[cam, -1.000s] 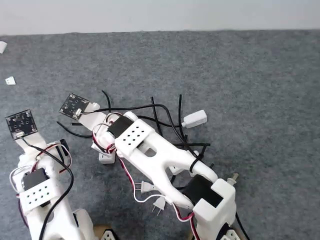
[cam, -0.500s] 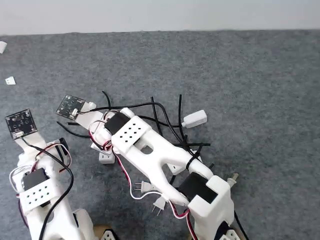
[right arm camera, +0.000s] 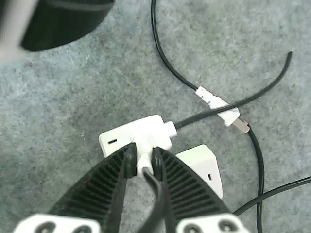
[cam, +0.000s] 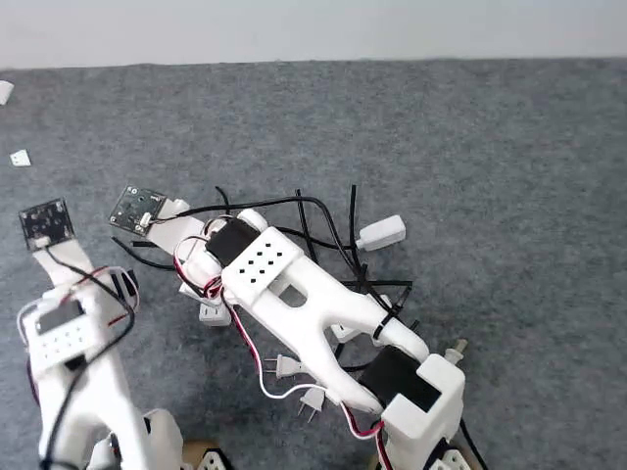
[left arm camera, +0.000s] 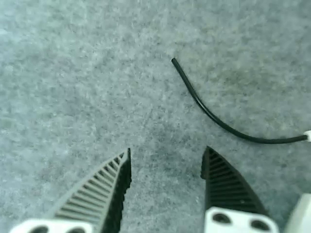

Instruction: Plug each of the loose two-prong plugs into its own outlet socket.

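The left gripper (left arm camera: 166, 153) is hanging over the grey tabletop (cam: 509, 176) with its jaws spread wide and nothing between them. A black cable (left arm camera: 214, 119) is curving across the felt just beyond its tips. Over in the right wrist view, the right gripper (right arm camera: 143, 150) is pinching down hard, its jaws almost together on a small white plug (right arm camera: 144, 164). That plug is pressing right up against the edge of a white socket block (right arm camera: 133, 137). Whether the prongs are sitting inside the socket, I cannot tell, because the fingers are covering the joint. A black lead (right arm camera: 209, 114) is running out of the block's side. A second socket block (right arm camera: 201, 164) is lying flat just beside the first one, touching the gripper's outer finger, and one of its openings is showing. A little further out, a loose plug (right arm camera: 222, 110) with bare metal prongs is lying on the felt, plugged into nothing. From above, the right arm is stretching across a tangle of black cables. Two more white plugs (cam: 284, 367) (cam: 312, 401) are lying unplugged beside it, and a white adapter (cam: 382, 233) is sitting apart at the far side of the tangle.
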Action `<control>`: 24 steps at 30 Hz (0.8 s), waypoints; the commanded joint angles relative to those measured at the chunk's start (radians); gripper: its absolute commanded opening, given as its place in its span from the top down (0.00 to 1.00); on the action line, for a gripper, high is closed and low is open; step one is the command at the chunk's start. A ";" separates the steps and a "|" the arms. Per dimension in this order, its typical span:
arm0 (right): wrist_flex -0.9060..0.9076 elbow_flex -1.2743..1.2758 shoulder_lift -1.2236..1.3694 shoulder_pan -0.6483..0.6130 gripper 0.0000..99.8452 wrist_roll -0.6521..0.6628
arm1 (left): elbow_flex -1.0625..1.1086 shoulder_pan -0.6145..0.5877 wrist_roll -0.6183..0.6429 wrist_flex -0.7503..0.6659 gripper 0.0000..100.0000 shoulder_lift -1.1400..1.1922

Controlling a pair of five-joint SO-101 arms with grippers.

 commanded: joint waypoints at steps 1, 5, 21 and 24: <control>-0.002 -0.017 -0.045 -0.002 0.99 -0.012 | -0.108 0.006 -0.021 0.028 0.78 0.103; -0.061 0.032 0.007 -0.004 0.99 0.020 | -0.117 0.006 -0.060 0.046 0.78 0.107; 0.012 0.008 0.061 -0.005 0.99 0.110 | -0.120 -0.018 -0.060 0.044 0.78 0.107; 0.056 -0.038 0.064 -0.007 0.99 0.130 | -0.120 -0.018 -0.060 0.044 0.78 0.107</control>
